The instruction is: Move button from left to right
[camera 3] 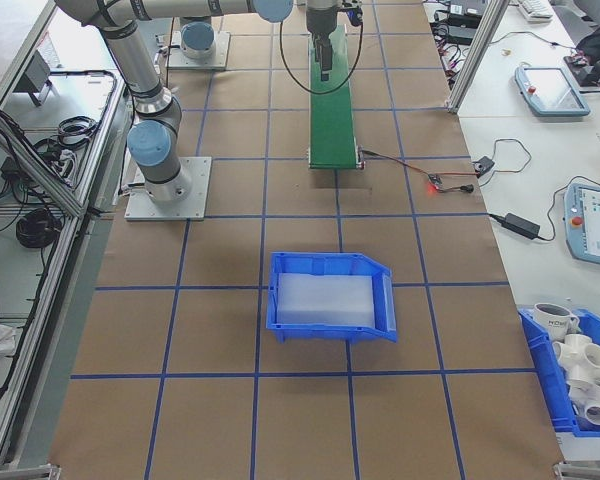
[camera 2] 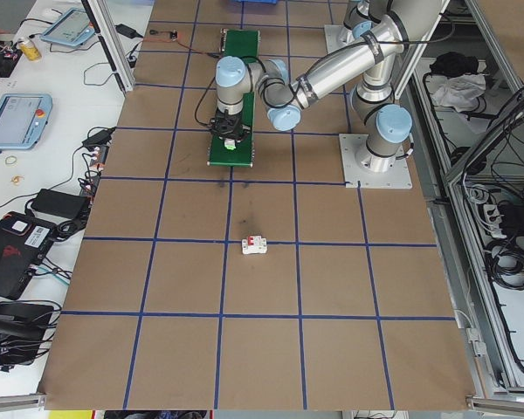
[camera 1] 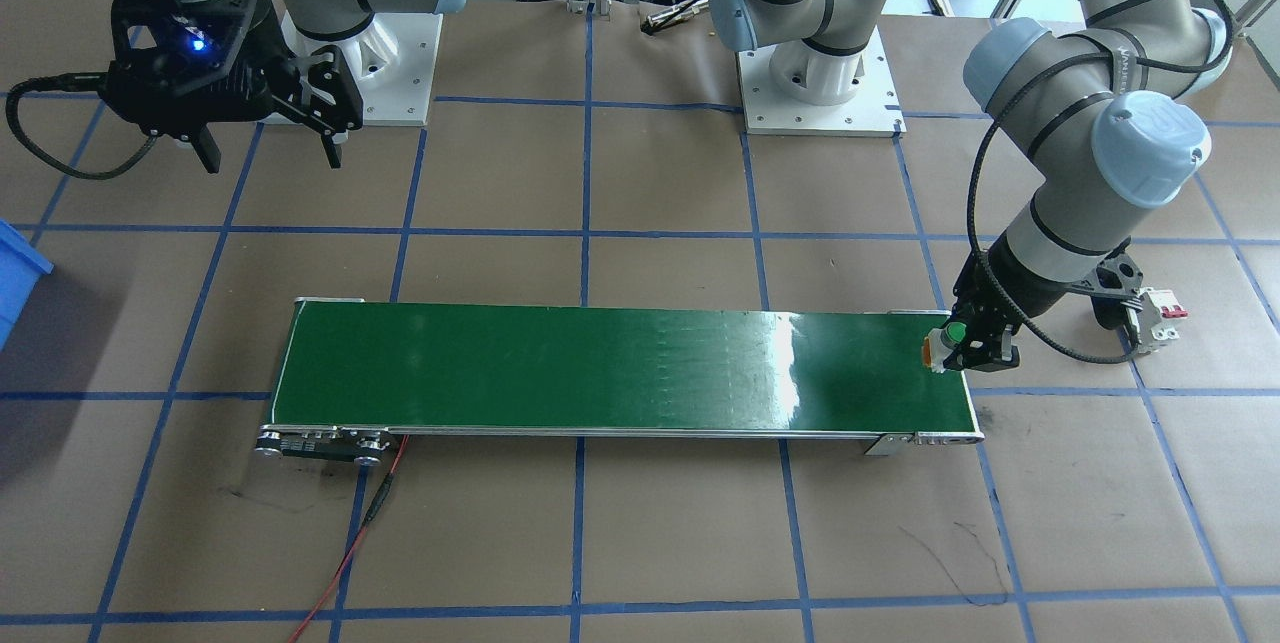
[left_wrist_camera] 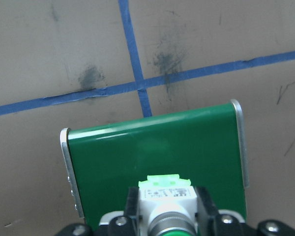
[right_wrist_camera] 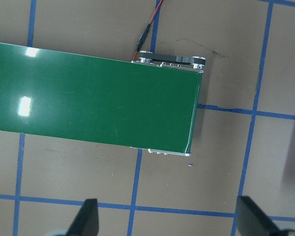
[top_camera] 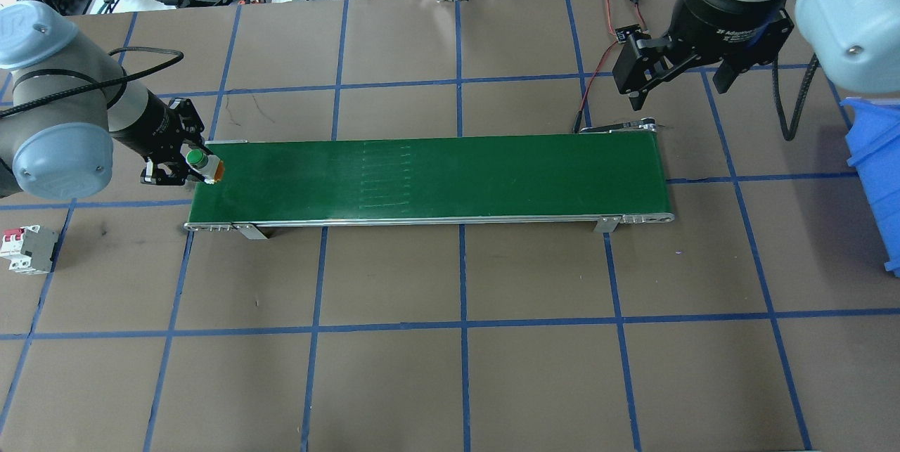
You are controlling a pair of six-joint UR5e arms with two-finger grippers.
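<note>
The button (top_camera: 202, 162), a green-capped switch on a white base, is held between the fingers of my left gripper (top_camera: 184, 162) at the left end of the green conveyor belt (top_camera: 436, 174). The front-facing view shows the button (camera 1: 947, 339) and left gripper (camera 1: 975, 343) at that view's right belt end. The left wrist view shows the button (left_wrist_camera: 167, 196) between both fingers, low over the belt (left_wrist_camera: 157, 147); whether it touches the belt I cannot tell. My right gripper (top_camera: 675, 76) hangs open and empty above the table beyond the belt's right end, seen also as the right gripper (camera 1: 270, 138).
A white circuit breaker with red levers (top_camera: 27, 249) lies on the table left of the belt. A blue bin (top_camera: 875, 178) stands at the right edge. A red wire (camera 1: 360, 543) runs from the belt's motor end. Brown paper with blue tape lines (top_camera: 457, 297) covers the table.
</note>
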